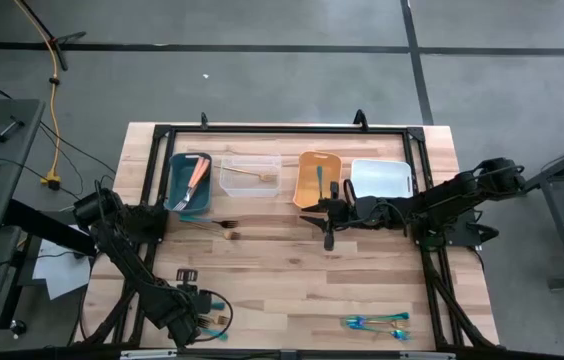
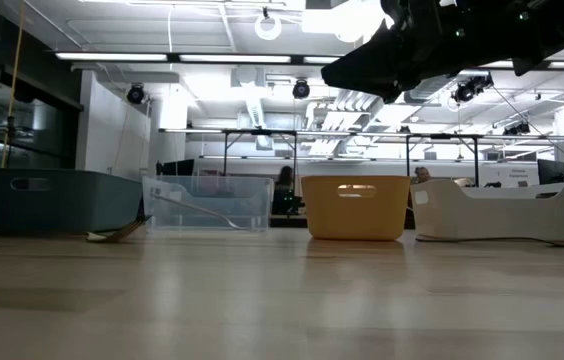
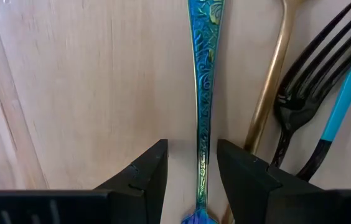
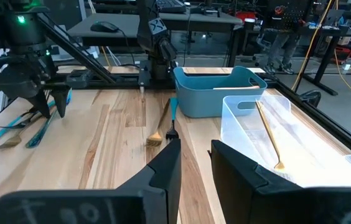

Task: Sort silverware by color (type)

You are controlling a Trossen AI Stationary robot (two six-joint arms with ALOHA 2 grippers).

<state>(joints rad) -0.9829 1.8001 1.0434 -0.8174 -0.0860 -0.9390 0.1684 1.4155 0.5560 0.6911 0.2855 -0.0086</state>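
A pale wooden table (image 1: 292, 270) carries four rectangular plastic bins in a row: teal (image 1: 188, 182), clear (image 1: 250, 175), orange (image 1: 318, 179), white (image 1: 382, 178). The left gripper (image 3: 192, 163), at the near left corner, stands spread astride a patterned blue-green handle (image 3: 201, 93) without pinching it; beside lie a gold handle (image 3: 271, 81) and a black fork (image 3: 315, 74), all cut off. The right gripper (image 4: 195, 152) hovers mid-table, fingers apart, empty. Loose silverware (image 1: 377, 322) near the front right is too small to count.

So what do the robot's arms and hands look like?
Both arms are black, built of jointed segments with cables looped along them. The left hand has two dark, wedge-shaped fingers with flat inner faces. The right hand looks the same: two chunky black fingers.
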